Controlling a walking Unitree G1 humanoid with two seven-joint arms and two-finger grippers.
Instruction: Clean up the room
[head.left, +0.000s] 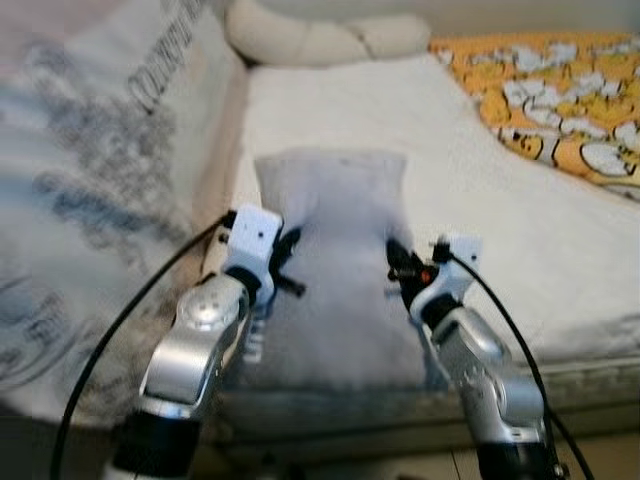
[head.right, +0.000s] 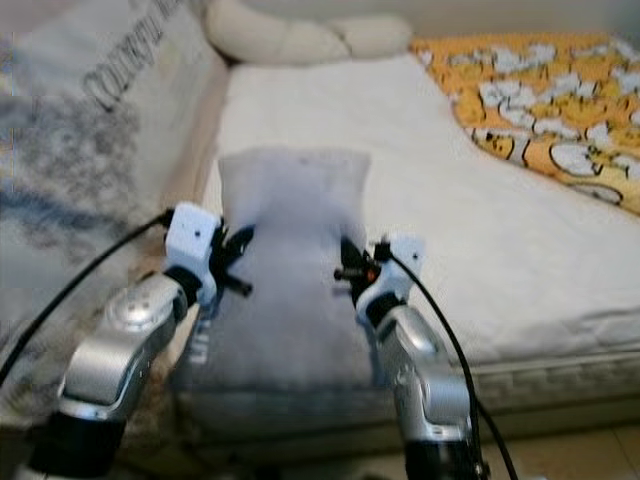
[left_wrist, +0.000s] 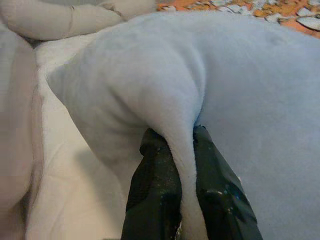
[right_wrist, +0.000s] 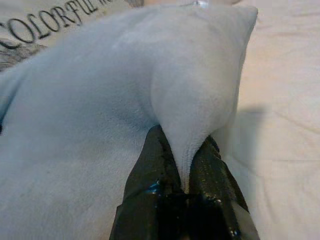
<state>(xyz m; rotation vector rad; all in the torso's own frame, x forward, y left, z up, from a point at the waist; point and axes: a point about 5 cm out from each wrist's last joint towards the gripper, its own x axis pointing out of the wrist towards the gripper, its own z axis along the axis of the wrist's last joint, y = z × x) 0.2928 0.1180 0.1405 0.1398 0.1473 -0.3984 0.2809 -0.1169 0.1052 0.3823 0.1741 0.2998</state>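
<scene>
A pale grey-blue pillow (head.left: 338, 260) is held up lengthwise over the white bed (head.left: 400, 110), its near end at the mattress's front edge. My left gripper (head.left: 288, 262) is shut on the pillow's left side; in the left wrist view both black fingers (left_wrist: 155, 190) pinch a fold of the pillow (left_wrist: 240, 100). My right gripper (head.left: 400, 268) is shut on the pillow's right side, and in the right wrist view its fingers (right_wrist: 150, 170) clamp a ridge of the pillow (right_wrist: 90, 125).
A printed grey-and-white duvet (head.left: 90, 190) is heaped along the left. A cream bolster (head.left: 320, 35) lies at the head of the bed. An orange patterned blanket (head.left: 560, 95) covers the far right. The floor (head.left: 600, 455) shows below the bed's front edge.
</scene>
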